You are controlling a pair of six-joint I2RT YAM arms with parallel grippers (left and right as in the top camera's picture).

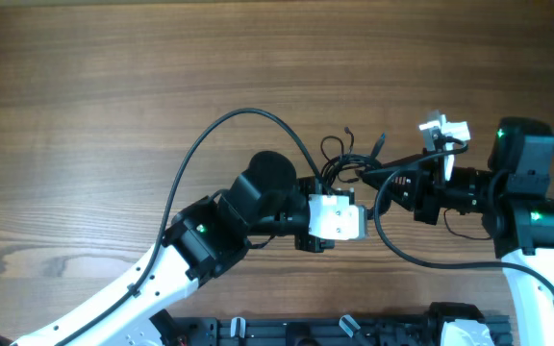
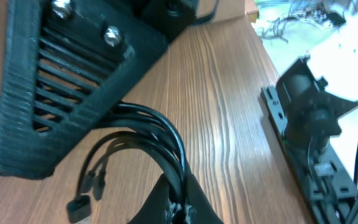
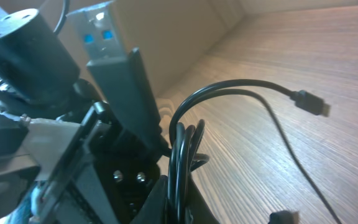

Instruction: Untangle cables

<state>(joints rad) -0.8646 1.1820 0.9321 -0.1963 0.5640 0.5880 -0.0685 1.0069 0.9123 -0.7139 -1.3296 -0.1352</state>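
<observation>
The cables are thin black wires in a small tangle at the table's middle, between my two grippers. My left gripper comes from the lower left and is shut on a bundle of strands; loose plug ends hang beside it. My right gripper comes from the right and is shut on several looped strands. One strand arcs out to a small plug above the table. The two grippers are almost touching.
A thick black arm cable loops over the table at the centre left. A white tag sits on the right arm. A black rail runs along the table's near edge. The wooden table spreads left and back.
</observation>
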